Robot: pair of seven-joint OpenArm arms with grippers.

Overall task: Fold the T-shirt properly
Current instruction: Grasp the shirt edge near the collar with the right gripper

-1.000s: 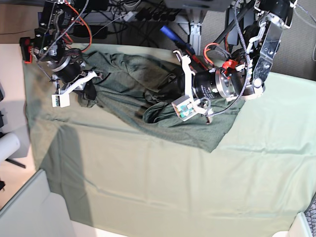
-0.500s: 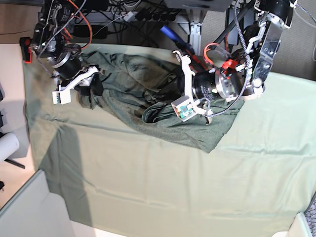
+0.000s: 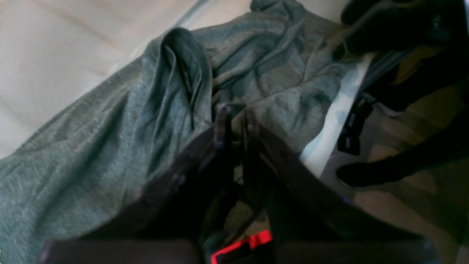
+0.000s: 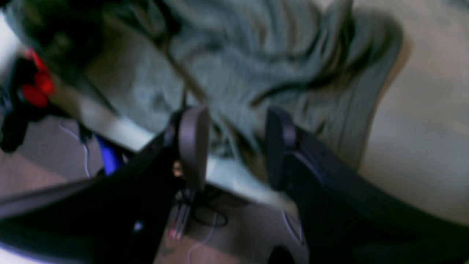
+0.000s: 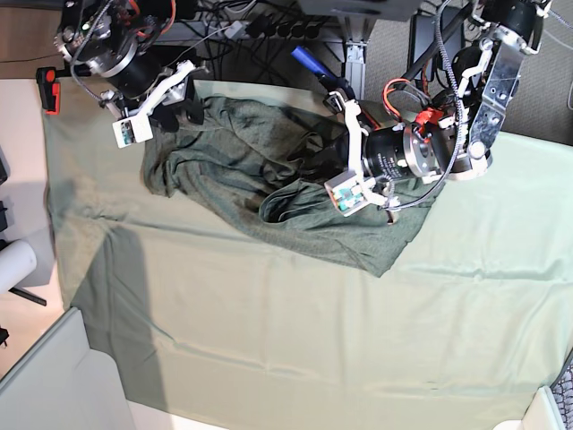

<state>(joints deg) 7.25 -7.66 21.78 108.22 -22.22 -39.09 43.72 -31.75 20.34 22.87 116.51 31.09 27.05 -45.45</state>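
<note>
The dark olive T-shirt lies crumpled at the table's far side, between the two arms. My left gripper is buried in the bunched middle of the shirt. In the left wrist view it has its fingers nearly together, pinching a fold of the shirt. My right gripper hovers over the shirt's far left corner at the table's back edge. The right wrist view is blurred and shows this gripper open and empty, with the shirt lying beyond its fingers.
The mint-green table cloth covers the table. Cables and a power strip run behind the far edge. A red clamp sits at the far left corner. A white roll lies off the left side.
My right gripper has moved from the shirt's left end up to the table's far edge, and that end has stayed about where it was. My left gripper has drifted slightly right, still in the shirt.
</note>
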